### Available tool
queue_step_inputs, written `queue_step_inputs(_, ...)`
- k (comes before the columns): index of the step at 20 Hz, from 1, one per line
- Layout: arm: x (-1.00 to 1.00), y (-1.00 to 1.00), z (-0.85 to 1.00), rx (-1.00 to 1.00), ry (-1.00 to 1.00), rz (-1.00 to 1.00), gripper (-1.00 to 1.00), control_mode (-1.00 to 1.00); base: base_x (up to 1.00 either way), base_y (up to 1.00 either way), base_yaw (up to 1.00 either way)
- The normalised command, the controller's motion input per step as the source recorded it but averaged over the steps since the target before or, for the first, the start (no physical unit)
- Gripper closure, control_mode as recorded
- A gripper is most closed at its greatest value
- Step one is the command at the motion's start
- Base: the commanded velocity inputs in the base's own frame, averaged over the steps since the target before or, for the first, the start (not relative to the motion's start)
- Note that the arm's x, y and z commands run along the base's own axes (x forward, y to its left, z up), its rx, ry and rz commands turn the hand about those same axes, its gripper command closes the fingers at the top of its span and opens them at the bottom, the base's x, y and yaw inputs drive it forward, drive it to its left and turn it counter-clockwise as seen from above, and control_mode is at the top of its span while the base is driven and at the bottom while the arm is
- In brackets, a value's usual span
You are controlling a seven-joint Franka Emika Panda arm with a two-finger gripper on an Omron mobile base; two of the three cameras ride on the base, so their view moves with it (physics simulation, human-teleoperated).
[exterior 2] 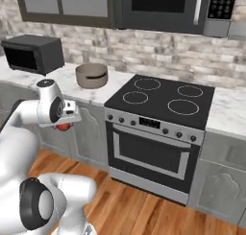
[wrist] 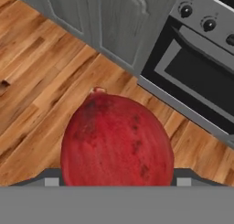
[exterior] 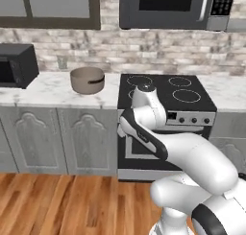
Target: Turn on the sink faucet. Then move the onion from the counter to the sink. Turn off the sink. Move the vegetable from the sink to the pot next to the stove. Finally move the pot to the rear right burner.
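Onion (wrist: 117, 138), red and round, is sitting clamped in the gripper (exterior 2: 63, 125) above the wooden floor (wrist: 41, 81), in front of the grey cabinet doors (wrist: 114, 22), while the pot (exterior 2: 91, 75) is waiting on the marble counter (exterior: 53, 90) just left of the stove (exterior 2: 161, 102).
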Motion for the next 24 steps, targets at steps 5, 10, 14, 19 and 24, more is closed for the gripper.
queue_step_inputs(5, 0.0, 0.0, 0.0, 0.0, 0.0, 0.0, 1.0, 1.0, 0.15, 0.73, -0.42)
queue_step_inputs(10, 0.0, 0.0, 0.0, 0.0, 0.0, 0.0, 1.0, 1.0, 0.17, 0.68, -0.41)
queue_step_inputs(14, 0.0, 0.0, 0.0, 0.0, 0.0, 0.0, 1.0, 1.0, 0.2, 0.66, -0.39)
queue_step_inputs(19, 0.0, 0.0, 0.0, 0.0, 0.0, 0.0, 1.0, 1.0, 0.3, 0.6, -0.36)
queue_step_inputs(24, 0.0, 0.0, 0.0, 0.0, 0.0, 0.0, 1.0, 1.0, 0.44, 0.57, -0.28)
